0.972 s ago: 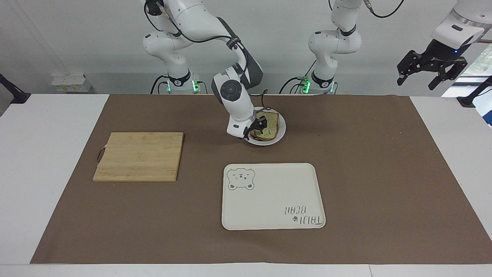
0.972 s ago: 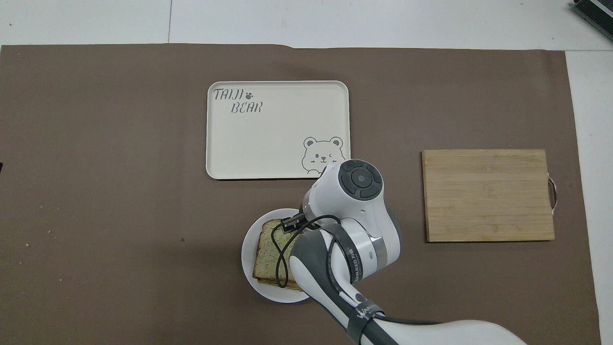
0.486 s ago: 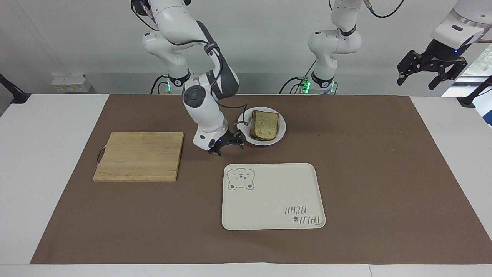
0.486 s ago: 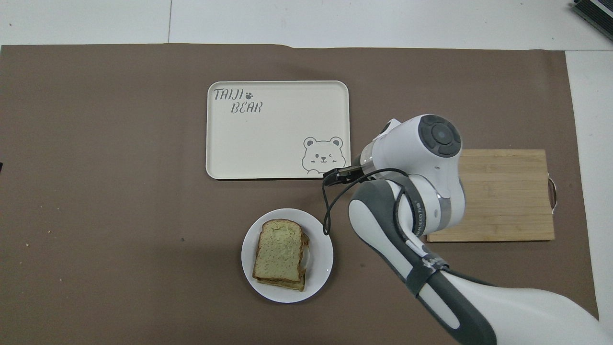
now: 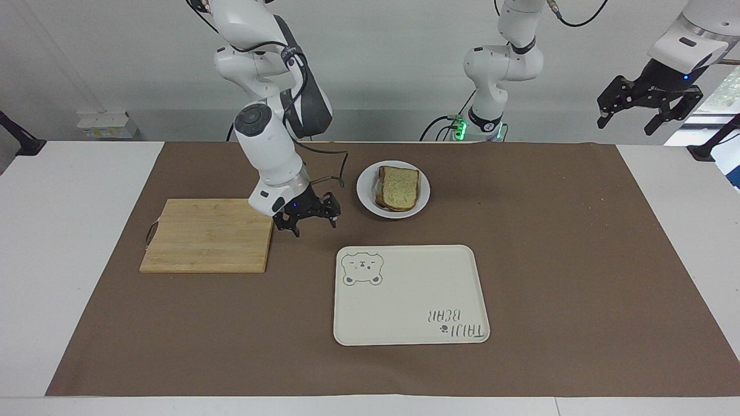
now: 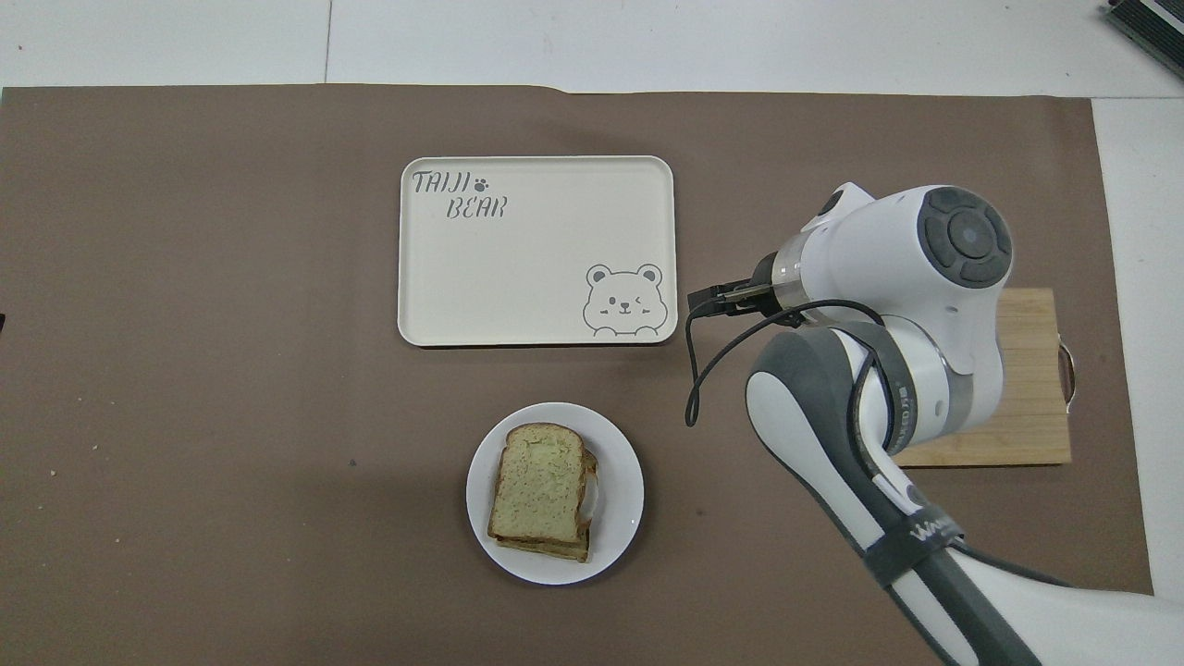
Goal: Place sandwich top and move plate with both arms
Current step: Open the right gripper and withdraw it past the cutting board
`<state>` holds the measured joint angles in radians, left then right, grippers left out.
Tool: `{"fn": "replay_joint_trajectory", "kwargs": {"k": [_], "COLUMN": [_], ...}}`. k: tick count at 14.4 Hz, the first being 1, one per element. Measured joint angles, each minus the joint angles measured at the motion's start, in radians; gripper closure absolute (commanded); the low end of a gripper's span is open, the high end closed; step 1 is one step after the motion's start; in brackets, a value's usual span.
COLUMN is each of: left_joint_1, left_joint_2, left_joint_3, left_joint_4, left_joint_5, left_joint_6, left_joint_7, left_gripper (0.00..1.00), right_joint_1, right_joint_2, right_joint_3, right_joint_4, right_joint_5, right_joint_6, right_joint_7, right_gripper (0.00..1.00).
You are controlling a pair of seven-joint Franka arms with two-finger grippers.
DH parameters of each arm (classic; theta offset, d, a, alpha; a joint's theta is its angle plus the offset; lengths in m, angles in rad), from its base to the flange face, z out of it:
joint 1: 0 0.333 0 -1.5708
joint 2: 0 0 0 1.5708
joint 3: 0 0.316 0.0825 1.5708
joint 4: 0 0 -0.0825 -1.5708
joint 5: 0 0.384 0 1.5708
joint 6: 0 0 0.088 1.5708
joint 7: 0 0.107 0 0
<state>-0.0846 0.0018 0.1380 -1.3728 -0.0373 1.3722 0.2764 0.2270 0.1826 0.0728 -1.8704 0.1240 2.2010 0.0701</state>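
Observation:
The sandwich top (image 5: 399, 186) (image 6: 538, 481), a pale greenish-tan slice with a brown crust, lies flat on the stacked sandwich on the white plate (image 5: 365, 186) (image 6: 622, 462). My right gripper (image 5: 312, 225) hangs open and empty well above the brown mat, between the cutting board and the plate, clear of both. In the overhead view its fingers show beside its own wrist. My left gripper (image 5: 627, 126) waits open and empty, high up past the left arm's end of the table, and does not show in the overhead view.
A cream bear tray (image 5: 410, 294) (image 6: 518, 268) lies farther from the robots than the plate. A wooden cutting board (image 5: 208, 234) (image 6: 1036, 388) sits toward the right arm's end, partly covered by the right arm from above. A brown mat (image 5: 549, 231) covers the table.
My right gripper let go of the top slice, opened, and swung away from the plate toward the cutting board. The slice stays on the sandwich. The left arm has not moved.

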Motion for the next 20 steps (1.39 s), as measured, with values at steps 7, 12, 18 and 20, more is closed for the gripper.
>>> {"fn": "replay_joint_trajectory", "kwargs": {"k": [7, 12, 18, 20], "left_joint_1": [0.000, 0.001, 0.000, -0.002], "left_joint_2": [0.000, -0.008, -0.010, -0.012], "left_joint_3": [0.000, 0.013, -0.002, -0.013], "left_joint_4": [0.000, 0.000, 0.000, -0.007], "left_joint_5": [0.000, 0.000, 0.000, 0.000], "left_joint_6": [0.000, -0.075, -0.082, -0.089], "left_joint_7": [0.000, -0.002, -0.002, -0.004], "left_gripper": [0.00, 0.00, 0.00, 0.00], "right_joint_1": [-0.067, -0.127, -0.135, -0.153], "right_joint_2": [-0.049, -0.140, -0.191, -0.191], "right_joint_3": [-0.007, -0.030, -0.140, -0.156], "right_joint_4": [0.114, 0.134, 0.217, 0.249], "right_joint_5": [-0.130, -0.131, -0.131, -0.131], "right_joint_6": [-0.193, -0.324, -0.492, -0.533], "right_joint_7": [0.125, 0.126, 0.126, 0.119], "right_gripper": [0.00, 0.00, 0.00, 0.00]}}
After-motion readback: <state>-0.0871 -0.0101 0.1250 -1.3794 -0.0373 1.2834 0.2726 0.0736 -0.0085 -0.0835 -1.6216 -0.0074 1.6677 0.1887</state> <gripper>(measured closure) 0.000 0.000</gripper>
